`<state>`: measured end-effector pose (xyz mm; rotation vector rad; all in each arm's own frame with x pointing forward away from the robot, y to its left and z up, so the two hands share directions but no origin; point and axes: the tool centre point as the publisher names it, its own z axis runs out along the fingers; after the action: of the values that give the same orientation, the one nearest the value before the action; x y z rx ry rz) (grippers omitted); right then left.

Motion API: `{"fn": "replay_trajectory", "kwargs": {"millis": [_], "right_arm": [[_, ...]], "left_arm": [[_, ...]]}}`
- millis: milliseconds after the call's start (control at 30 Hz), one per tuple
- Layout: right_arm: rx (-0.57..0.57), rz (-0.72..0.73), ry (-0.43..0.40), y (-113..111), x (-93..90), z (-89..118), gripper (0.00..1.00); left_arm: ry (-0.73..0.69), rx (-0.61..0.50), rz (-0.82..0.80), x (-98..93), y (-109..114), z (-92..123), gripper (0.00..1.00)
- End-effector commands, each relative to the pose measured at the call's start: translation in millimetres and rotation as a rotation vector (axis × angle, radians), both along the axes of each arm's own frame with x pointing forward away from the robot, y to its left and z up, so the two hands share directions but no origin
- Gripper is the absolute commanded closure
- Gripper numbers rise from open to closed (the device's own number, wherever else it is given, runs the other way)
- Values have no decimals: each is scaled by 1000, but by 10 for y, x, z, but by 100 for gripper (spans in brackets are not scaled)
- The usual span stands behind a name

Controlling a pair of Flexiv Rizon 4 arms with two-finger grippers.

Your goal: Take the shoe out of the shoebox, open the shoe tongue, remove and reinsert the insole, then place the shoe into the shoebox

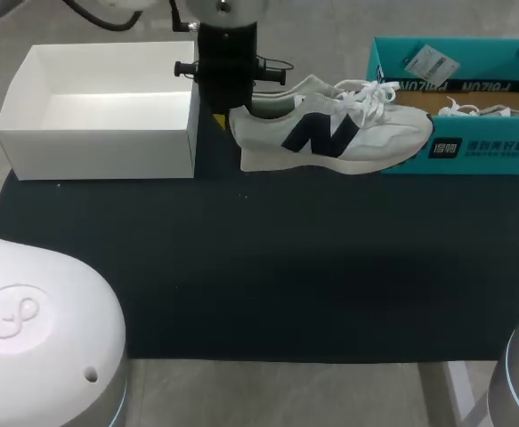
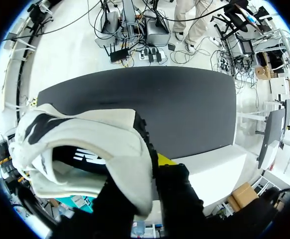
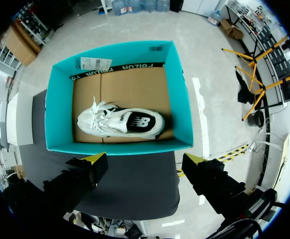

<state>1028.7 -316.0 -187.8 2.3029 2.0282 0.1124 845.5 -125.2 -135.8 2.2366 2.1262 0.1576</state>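
A white shoe (image 1: 339, 133) with a navy side logo hangs well above the dark mat, its toe reaching the teal shoebox (image 1: 473, 153). My left gripper (image 1: 232, 114) is shut on its heel. In the left wrist view the shoe (image 2: 85, 144) fills the space ahead, with the heel wall pinched at the left gripper (image 2: 152, 172). My right gripper (image 3: 145, 160) stands open high above the teal shoebox (image 3: 57, 109), nothing between its fingers. A second white shoe (image 3: 120, 122) stands on its sole inside that box, also visible in the head view (image 1: 482, 111).
An open white box (image 1: 99, 133) stands at the back left, close to the left gripper. The dark mat (image 1: 259, 267) covers the table in front of both boxes. A paper tag (image 1: 430, 62) lies on the teal box's back wall.
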Motion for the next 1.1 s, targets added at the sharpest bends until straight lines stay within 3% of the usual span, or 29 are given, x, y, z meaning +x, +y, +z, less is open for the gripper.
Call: {"fn": "replay_trajectory", "kwargs": {"millis": [33,367,1100], "right_arm": [[0,0,2,-2,11,1,0],[0,0,2,-2,11,1,0],[0,0,2,-2,11,1,0]], "left_arm": [[-26,10,20,12,-125,-111,100],[-9,-3,18,-150,-220,-550,100],[-49,23,69,-258,6,-1538,100]]}}
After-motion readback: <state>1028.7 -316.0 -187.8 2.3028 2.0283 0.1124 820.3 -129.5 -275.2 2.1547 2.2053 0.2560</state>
